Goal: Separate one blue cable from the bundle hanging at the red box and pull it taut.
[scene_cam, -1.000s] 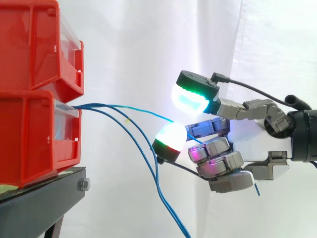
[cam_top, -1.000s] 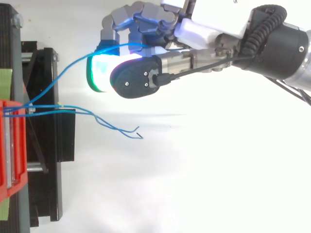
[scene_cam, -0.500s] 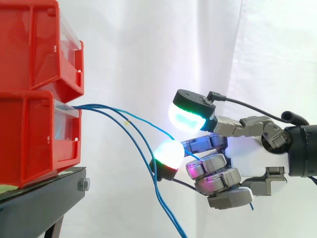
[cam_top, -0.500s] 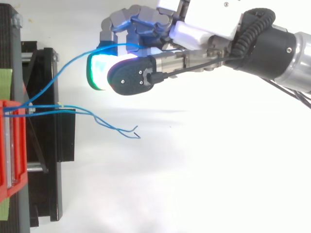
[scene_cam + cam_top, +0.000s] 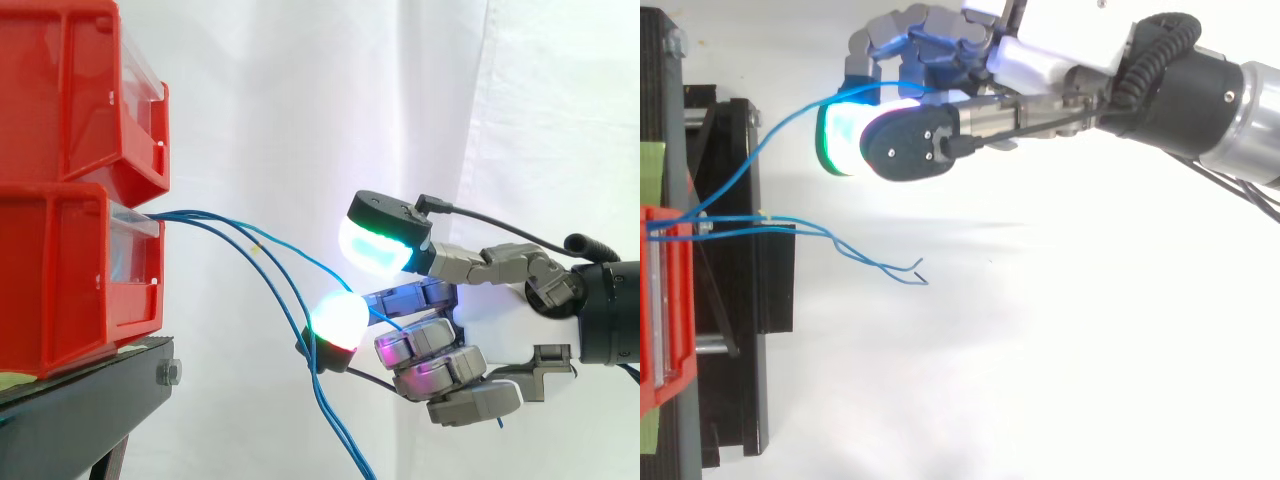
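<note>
Curled fingers (image 5: pixel 440 365) of the grey robot hand (image 5: pixel 490 320) are gripping one thin blue cable (image 5: pixel 300 258) at centre frame, clear of two other blue cables (image 5: pixel 880 265) drooping below. It is running in a slack curve to the red plastic box (image 5: pixel 60 280) at left, so separation looks done and the pull is likely calling for a steady draw rightward.

You are looking at what appears to be a robotics lab test bench. A plain white fabric curtain (image 5: pixel 300 100) screens off the whole background. Two stacked red plastic storage bins (image 5: pixel 60 270) sit on a bare black metal stand (image 5: pixel 70 420) with a bolted corner. A black-and-silver industrial robot arm (image 5: pixel 1200 100) reaches in.
</note>
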